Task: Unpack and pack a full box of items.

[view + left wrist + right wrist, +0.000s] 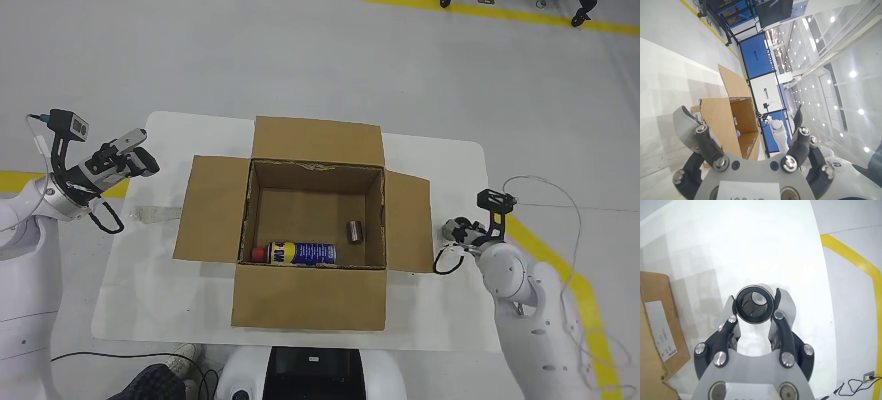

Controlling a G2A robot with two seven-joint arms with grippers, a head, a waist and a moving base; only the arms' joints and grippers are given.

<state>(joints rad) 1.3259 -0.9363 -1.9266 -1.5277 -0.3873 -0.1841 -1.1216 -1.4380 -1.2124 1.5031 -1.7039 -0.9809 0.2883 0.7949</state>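
An open cardboard box [312,300] stands mid-table with its flaps spread. Inside lie a blue and yellow spray can [300,253] with a red cap and a small metal cylinder [355,231]. Right of the box's right flap, my right gripper [452,232] [754,303] is shut on a hollow metal bearing cylinder [753,306] over the white table [772,256]. My left gripper [138,160] [740,113] hangs open and empty off the box's left side, looking toward the box [721,121].
The box's flaps [210,208] spread out over the table. A small clear object [152,212] lies on the table left of the left flap. Bare white table [460,310] lies right and left of the box. A yellow floor line [857,260] runs past the table's edge.
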